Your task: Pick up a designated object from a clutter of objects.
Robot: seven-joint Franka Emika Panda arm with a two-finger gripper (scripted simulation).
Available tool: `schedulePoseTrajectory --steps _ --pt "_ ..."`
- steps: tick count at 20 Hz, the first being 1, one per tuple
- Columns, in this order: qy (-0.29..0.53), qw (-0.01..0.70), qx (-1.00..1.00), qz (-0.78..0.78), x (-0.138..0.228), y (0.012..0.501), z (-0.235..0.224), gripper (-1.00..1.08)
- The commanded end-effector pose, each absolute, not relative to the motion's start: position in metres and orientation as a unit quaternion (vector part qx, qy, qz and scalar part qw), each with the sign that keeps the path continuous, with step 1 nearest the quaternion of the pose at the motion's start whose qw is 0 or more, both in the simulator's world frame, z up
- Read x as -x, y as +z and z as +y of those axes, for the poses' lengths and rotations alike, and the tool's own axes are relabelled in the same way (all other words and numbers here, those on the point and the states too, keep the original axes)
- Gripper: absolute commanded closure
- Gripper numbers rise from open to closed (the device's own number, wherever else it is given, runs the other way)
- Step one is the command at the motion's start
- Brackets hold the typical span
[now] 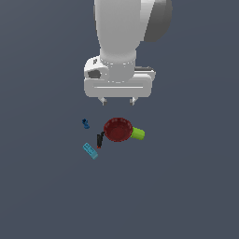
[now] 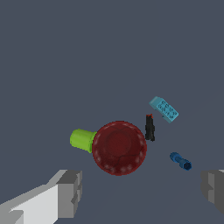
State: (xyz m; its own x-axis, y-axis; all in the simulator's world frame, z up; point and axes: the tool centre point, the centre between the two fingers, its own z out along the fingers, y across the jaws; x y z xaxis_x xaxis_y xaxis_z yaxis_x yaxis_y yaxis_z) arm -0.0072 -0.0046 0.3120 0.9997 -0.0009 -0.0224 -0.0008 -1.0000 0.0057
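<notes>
Cyan box (image 1: 90, 150): raised studs visible in both views (image 2: 164, 109).
Tool (image 1: 117, 101): spread wide, empty, above the red bowl (image 1: 117, 129).

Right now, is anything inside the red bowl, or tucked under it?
The red bowl looks empty inside. The lime green cylinder meets its rim on one side, and the black-and-red tool lies close on the other. Whatever lies beneath the bowl is covered.

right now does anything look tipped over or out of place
The lime green cylinder lies on its side, its end against the red bowl. The cyan box lies flat, apart from the rest. Nothing looks spilled or damaged.
</notes>
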Motion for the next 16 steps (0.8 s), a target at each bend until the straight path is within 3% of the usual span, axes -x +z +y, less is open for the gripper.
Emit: schedulePoseTrajectory --steps 1,16 --pt "-0.011 0.003 -1.0 0.0 0.007 0.312 -0.005 -0.92" --pt "-0.03 0.016 -0.999 -0.015 0.011 0.297 -0.033 -0.92"
